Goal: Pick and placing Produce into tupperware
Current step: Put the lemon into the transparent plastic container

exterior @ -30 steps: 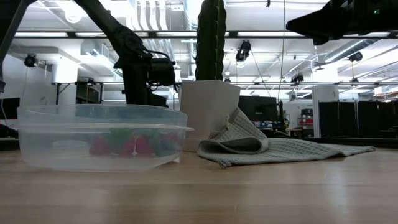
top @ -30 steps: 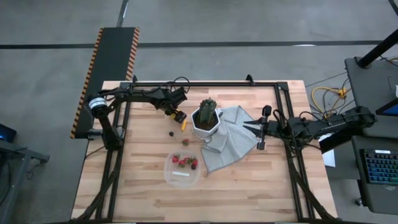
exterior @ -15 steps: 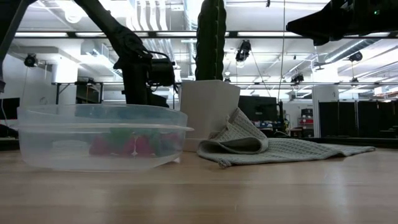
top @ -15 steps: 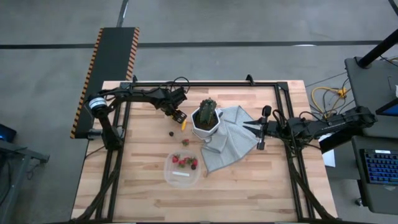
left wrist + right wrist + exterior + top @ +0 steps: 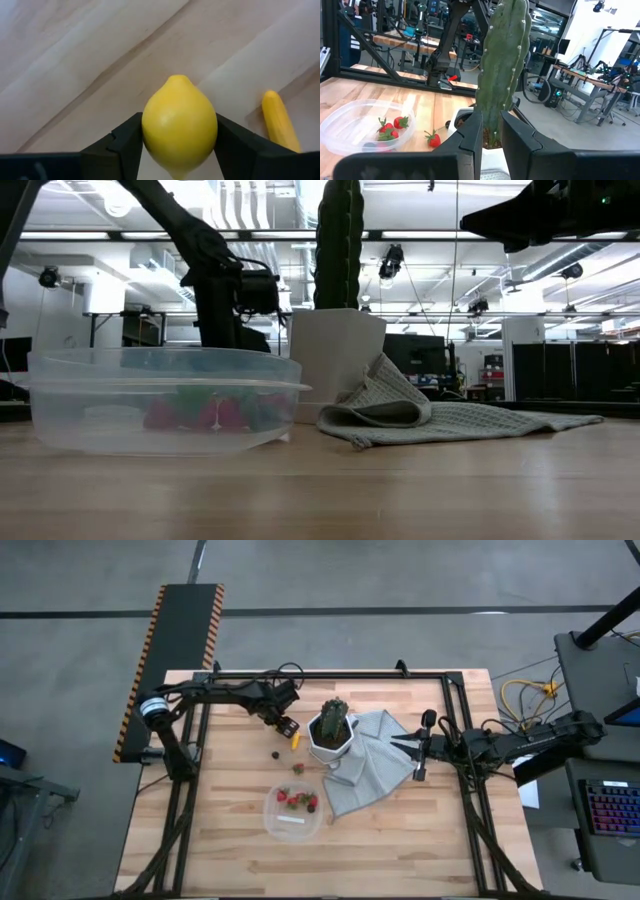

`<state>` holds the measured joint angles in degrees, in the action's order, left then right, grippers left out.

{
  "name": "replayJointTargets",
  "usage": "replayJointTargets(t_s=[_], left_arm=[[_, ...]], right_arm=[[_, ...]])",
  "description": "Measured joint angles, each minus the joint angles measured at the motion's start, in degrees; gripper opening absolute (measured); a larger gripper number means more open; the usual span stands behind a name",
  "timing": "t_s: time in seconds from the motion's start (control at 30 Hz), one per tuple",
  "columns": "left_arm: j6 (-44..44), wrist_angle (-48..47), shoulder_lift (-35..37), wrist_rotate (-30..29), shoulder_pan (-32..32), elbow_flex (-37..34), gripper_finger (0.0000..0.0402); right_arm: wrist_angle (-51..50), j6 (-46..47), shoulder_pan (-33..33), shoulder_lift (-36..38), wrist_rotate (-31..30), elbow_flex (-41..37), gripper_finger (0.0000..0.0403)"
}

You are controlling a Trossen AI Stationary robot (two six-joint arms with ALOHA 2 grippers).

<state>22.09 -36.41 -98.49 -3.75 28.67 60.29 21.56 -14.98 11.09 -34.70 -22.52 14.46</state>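
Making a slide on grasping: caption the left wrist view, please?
Left end effector grips a yellow lemon above the wooden table.

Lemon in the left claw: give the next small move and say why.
Probably carry the lemon toward the container. The left claw is shut on it beside the cactus pot, and the container already holds strawberries. The right claw waits over the cloth.
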Motion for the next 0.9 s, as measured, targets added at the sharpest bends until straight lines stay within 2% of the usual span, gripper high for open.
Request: replayJointTargets(t_s=[0.17,0.4,0.7,0.9], left_arm=[[-0.13,-2.79,3.24,-0.22,-0.46,0.00,0.0183],[-1.38,-4.67,12.40,0.55,-3.13,0.00,0.0183],[3.32,-5.39,24.82,1.46,-11.76,0.00,0.0183],[6.69,-5.03,28.89,1.09,-17.70,-0.49,0.0183]], right_arm=[[0.02,0.00,-0.02,0.00,0.00,0.00,0.0056],[0.02,-0.01,-0.02,0.00,0.00,0.00,0.0056],[0.09,-0.07,-0.01,0.00,0.00,0.00,0.0056],[0.17,-0.06,-0.01,0.00,0.00,0.00,0.0056]])
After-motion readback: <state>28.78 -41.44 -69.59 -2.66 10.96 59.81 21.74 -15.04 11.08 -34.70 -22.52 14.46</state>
